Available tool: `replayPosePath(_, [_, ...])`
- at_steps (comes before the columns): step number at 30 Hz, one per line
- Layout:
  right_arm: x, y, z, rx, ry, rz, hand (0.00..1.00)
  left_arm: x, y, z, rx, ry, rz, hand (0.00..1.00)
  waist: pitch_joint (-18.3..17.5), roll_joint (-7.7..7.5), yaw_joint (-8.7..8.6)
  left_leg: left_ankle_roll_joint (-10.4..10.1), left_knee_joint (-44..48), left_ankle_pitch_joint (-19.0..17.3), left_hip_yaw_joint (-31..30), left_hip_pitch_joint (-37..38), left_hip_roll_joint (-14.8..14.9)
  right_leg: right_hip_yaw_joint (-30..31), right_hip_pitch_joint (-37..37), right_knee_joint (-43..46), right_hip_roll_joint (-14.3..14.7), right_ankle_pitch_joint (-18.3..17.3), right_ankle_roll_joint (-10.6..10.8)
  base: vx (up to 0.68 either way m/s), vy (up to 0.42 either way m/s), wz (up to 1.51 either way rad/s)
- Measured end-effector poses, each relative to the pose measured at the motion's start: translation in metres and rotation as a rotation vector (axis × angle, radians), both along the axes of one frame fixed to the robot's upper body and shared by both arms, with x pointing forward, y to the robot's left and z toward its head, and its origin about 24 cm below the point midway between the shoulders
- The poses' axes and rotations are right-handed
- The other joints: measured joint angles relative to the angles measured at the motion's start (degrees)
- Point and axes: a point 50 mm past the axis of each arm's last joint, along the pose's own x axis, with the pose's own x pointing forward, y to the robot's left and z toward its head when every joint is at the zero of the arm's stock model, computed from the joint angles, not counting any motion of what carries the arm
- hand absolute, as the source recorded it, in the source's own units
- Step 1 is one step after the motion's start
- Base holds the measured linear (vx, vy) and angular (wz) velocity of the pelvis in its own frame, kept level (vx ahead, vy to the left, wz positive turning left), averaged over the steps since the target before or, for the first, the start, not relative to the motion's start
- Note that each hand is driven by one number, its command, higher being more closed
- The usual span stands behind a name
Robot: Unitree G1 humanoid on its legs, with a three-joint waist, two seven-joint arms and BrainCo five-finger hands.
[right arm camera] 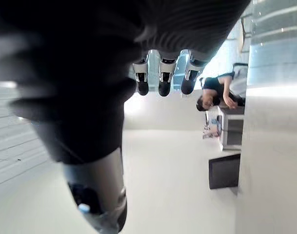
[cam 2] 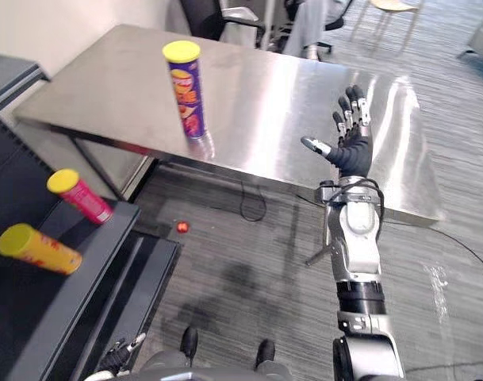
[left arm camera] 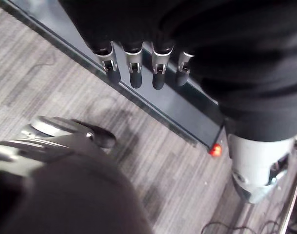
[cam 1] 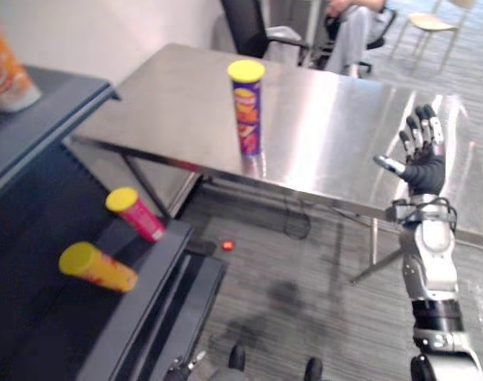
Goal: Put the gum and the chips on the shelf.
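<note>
I count one purple can (cam 1: 247, 107) on the desk (cam 1: 336, 119) upper centre, two on the shelf (cam 1: 126, 317) lower left, a pink can (cam 1: 135, 213) and a yellow can (cam 1: 96, 267), with my right hand (cam 1: 423, 165) spread wide.

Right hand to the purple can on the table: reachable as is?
Probably yes. The right hand is open and raised at the table's near edge, with bare tabletop between it and the upright purple can; nothing stands in the way.

Nothing legible here: the purple chips can (cam 1: 247, 107) upright on the worktop (cam 1: 344, 127) wears a colourful label, its print too small to read; same for the pink can (cam 1: 138, 214) and yellow can (cam 1: 98, 268) on the shelf (cam 1: 138, 309).
</note>
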Motion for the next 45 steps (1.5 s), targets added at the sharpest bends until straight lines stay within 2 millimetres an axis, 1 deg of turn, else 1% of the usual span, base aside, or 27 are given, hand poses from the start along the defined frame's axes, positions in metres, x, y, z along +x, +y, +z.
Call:
replayPosePath(2, [0.012,0.006,0.007,0.006,-0.001,0.011,0.00,-0.001,0.001,0.000,0.001,0.000,0.012,0.00,0.6,-0.67,1.52,0.0,-0.2,0.7,-1.6,-0.4,0.0,-1.1,0.4,-0.1,0.1,0.0,0.0,-0.02,-0.008,0.37])
replayPosePath(3, [0.015,0.008,0.009,0.007,0.000,0.015,0.00,-0.002,0.001,0.000,0.000,0.000,0.014,0.00,0.7,-0.78,1.77,-0.1,-0.2,0.8,-2.0,-0.6,-0.1,-1.5,0.5,-0.2,0.1,0.0,0.0,-0.03,-0.003,0.32])
replayPosePath(4, [0.021,0.012,0.015,0.014,-0.007,0.015,0.00,0.000,0.001,0.001,0.001,-0.010,0.016,0.00,1.0,-1.10,2.47,-0.1,-0.3,1.2,-2.8,-1.2,-0.1,-2.2,0.4,-0.3,0.0,0.0,0.0,-0.02,-0.003,0.27])
replayPosePath(7, [0.032,0.018,0.021,0.017,0.009,0.021,0.00,0.001,0.002,0.002,0.004,-0.015,0.016,0.00,1.1,-1.37,2.89,-0.2,-0.9,2.0,-4.1,-1.7,-0.2,-3.3,0.4,-0.5,0.1,0.0,0.0,-0.03,-0.005,0.27])
replayPosePath(8, [0.039,0.024,0.025,0.010,0.022,0.034,0.00,0.002,0.002,0.002,0.006,-0.019,0.016,0.00,1.2,-1.48,3.29,-0.3,-0.9,2.1,-4.3,-2.0,-0.2,-3.4,0.3,-0.5,0.1,0.0,0.0,-0.02,0.003,0.11])
replayPosePath(10, [0.044,0.027,0.027,0.010,0.031,0.036,0.00,0.005,0.002,0.003,0.010,-0.029,0.015,0.00,1.5,-1.51,4.14,-0.3,-0.9,2.2,-4.4,-2.1,-0.1,-3.5,0.3,-0.6,0.2,0.0,-0.1,-0.02,-0.003,0.05])
replayPosePath(12, [0.049,0.030,0.029,0.008,0.043,0.036,0.00,0.005,0.002,0.003,0.012,-0.032,0.015,0.00,1.7,-1.60,4.29,-0.4,-0.9,2.4,-4.9,-2.3,-0.1,-3.8,0.3,-0.6,0.3,-0.1,-0.2,-0.02,-0.009,0.08])
replayPosePath(15, [0.056,0.034,0.037,0.006,0.044,0.040,0.00,0.006,0.002,0.004,0.013,-0.034,0.012,0.00,2.2,-1.77,4.31,-0.6,-0.9,2.8,-5.6,-3.0,0.1,-4.4,0.0,-0.7,0.6,-0.1,-0.3,-0.02,-0.012,0.10])
replayPosePath(20, [0.066,0.037,0.041,0.010,0.078,0.029,0.00,0.009,0.002,0.004,0.023,-0.036,0.012,0.00,2.5,-2.00,5.54,-0.6,-0.9,2.9,-5.8,-3.2,0.2,-4.6,0.0,-1.1,0.8,-0.1,-0.3,0.00,-0.004,0.02])
replayPosePath(22, [0.071,0.039,0.045,0.010,0.091,0.027,0.00,0.009,0.003,0.004,0.018,-0.040,0.024,0.00,2.8,-2.13,5.61,-0.6,-0.9,2.8,-5.9,-3.3,0.2,-4.8,0.2,-1.4,0.9,-0.1,-0.3,0.01,-0.008,0.06])
replayPosePath(26, [0.079,0.043,0.062,0.012,0.071,0.018,0.00,0.014,0.003,0.005,0.019,-0.052,0.027,0.00,4.4,-2.38,5.70,-0.6,-0.8,2.8,-6.1,-3.4,0.3,-5.0,0.3,-1.6,1.0,-0.1,-0.3,0.00,0.000,0.00])
replayPosePath(33, [0.087,0.047,0.073,0.013,0.083,0.017,0.00,0.019,0.003,0.007,0.025,-0.067,0.015,0.00,5.1,-2.71,6.04,-0.6,-0.6,2.8,-6.3,-4.5,0.3,-5.3,-0.3,-2.1,1.1,-0.1,-0.3,0.01,-0.001,0.02])
replayPosePath(37, [0.092,0.050,0.082,0.014,0.087,0.018,0.00,0.021,0.003,0.007,0.029,-0.068,0.005,0.00,5.4,-2.72,6.20,-0.7,-0.1,2.7,-6.4,-5.0,0.3,-5.5,-0.4,-2.4,1.2,-0.1,-0.3,0.00,0.000,0.00])
replayPosePath(38, [0.092,0.052,0.089,0.014,0.070,0.023,0.00,0.023,0.003,0.008,0.029,-0.073,0.002,0.00,6.1,-2.64,6.41,-0.9,0.3,2.5,-6.4,-5.1,0.3,-5.5,-0.4,-2.4,1.3,-0.1,-0.3,0.00,0.000,0.00])
replayPosePath(39, [0.092,0.053,0.092,0.014,0.064,0.025,0.00,0.025,0.003,0.008,0.031,-0.076,-0.003,0.00,6.4,-2.62,6.56,-0.9,0.4,2.5,-6.4,-5.1,0.4,-5.4,-0.4,-2.4,1.4,-0.1,-0.3,0.00,0.000,0.00])
replayPosePath(42, [0.095,0.053,0.091,0.014,0.087,0.020,0.00,0.027,0.002,0.008,0.024,-0.083,0.009,0.00,6.5,-2.62,7.26,-1.0,0.4,2.4,-6.4,-5.2,0.5,-5.5,-0.4,-2.5,1.4,-0.1,-0.3,0.00,0.000,0.00])
replayPosePath(45, [0.096,0.053,0.090,0.014,0.102,0.018,0.00,0.028,0.002,0.009,0.018,-0.089,0.019,0.00,6.5,-2.63,7.45,-1.0,0.4,2.4,-6.7,-5.7,0.5,-5.8,-0.6,-2.5,1.4,-0.1,-0.3,0.01,0.007,0.06])
